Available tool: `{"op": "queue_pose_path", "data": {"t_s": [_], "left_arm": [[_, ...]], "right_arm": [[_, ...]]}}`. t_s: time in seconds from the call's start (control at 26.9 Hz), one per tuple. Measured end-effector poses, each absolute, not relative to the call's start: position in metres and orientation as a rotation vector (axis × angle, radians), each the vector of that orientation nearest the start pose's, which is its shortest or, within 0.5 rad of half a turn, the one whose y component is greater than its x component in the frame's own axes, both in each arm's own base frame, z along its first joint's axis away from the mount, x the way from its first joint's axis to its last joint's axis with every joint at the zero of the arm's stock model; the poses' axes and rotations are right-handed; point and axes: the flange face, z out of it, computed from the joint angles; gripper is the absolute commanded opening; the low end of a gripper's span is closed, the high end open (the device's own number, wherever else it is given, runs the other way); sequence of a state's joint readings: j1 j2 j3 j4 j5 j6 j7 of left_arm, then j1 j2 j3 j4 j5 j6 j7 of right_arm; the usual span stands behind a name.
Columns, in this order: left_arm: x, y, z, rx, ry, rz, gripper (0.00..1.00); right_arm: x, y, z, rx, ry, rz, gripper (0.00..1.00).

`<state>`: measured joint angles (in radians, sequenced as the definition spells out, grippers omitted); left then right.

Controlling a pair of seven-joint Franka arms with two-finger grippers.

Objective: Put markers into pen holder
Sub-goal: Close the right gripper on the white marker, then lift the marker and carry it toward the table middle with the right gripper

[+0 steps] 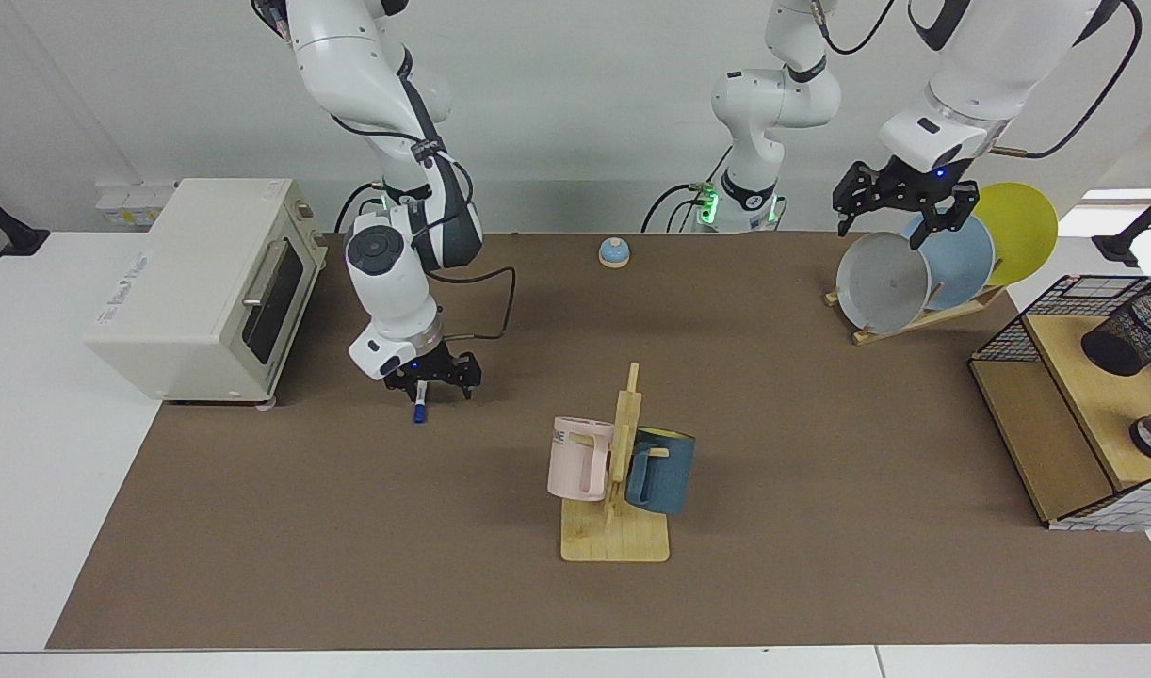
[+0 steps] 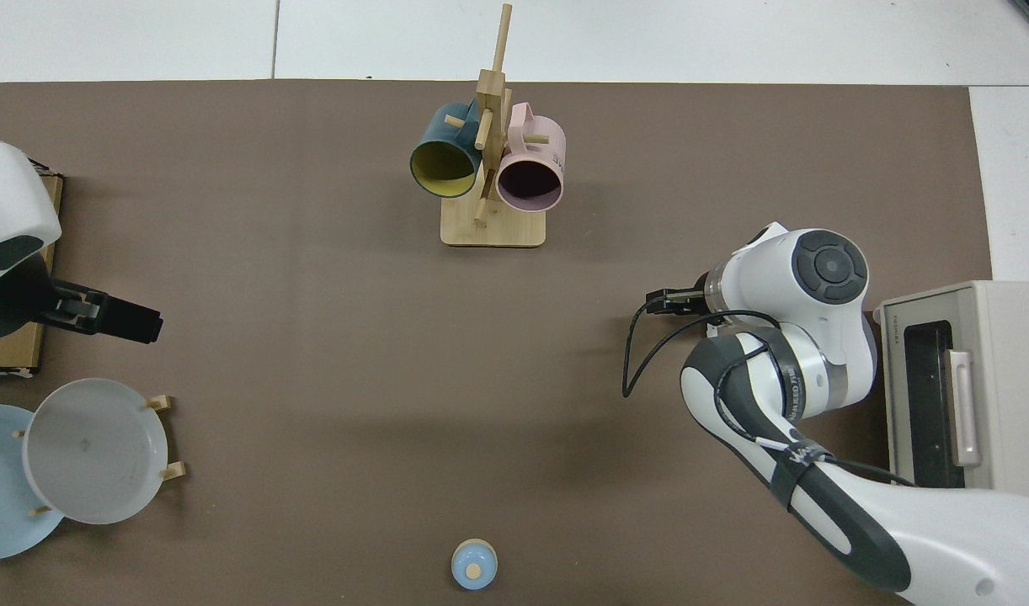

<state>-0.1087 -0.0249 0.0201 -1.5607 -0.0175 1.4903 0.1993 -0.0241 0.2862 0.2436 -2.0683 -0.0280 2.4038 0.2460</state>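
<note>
Right gripper (image 1: 430,384) is down at the worktop (image 1: 349,527), just beside the toaster oven (image 1: 194,287). My fingers (image 1: 406,386) stand spread, one on either side of the marker (image 1: 420,407), which lies flat on the brown mat. Its blue cap end pokes out toward the camera from between my fingers in the facing view; the rest of the barrel is hidden under the gripper body. I cannot tell whether either finger touches the barrel. From the top view the marker is covered by my right wrist, and only the black tip of the right gripper (image 2: 670,300) shows.

Left gripper (image 1: 900,200) hangs in the air well apart from the marker, in front of the dish rack, off to the side of the grey plate (image 1: 882,281) and the blue plate (image 1: 962,254). Its fingers (image 1: 844,202) are parted and hold nothing. The left arm waits there.

Pen holder (image 1: 1126,330) stands upright on the wooden shelf of the wire rack (image 1: 1046,377), far across the worktop from my right fingers and lower than my left ones. Its black mesh mouth faces up.

Between the two grippers stands the mug tree (image 1: 618,471) with a pink mug (image 1: 578,459) and a blue mug (image 1: 660,469). A small blue bell (image 1: 614,252) sits near the back edge of the mat.
</note>
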Motion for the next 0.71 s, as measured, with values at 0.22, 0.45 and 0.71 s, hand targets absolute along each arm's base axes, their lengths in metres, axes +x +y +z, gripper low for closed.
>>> {"op": "queue_pose_path", "data": {"t_s": [0.22, 0.45, 0.71], "left_arm": [[0.535, -0.052, 0.636, -3.127, 0.463, 0.072, 1.00], [0.534, -0.054, 0.636, -3.126, 0.468, 0.072, 1.00], [0.533, -0.056, 0.634, -3.126, 0.474, 0.080, 1.00]], "right_arm": [[0.582, 0.112, 0.286, -3.100, 0.025, -0.066, 0.98], [0.584, 0.100, 0.284, -3.102, 0.053, -0.062, 0.98], [0.584, 0.100, 0.284, -3.102, 0.054, -0.060, 0.88]]}}
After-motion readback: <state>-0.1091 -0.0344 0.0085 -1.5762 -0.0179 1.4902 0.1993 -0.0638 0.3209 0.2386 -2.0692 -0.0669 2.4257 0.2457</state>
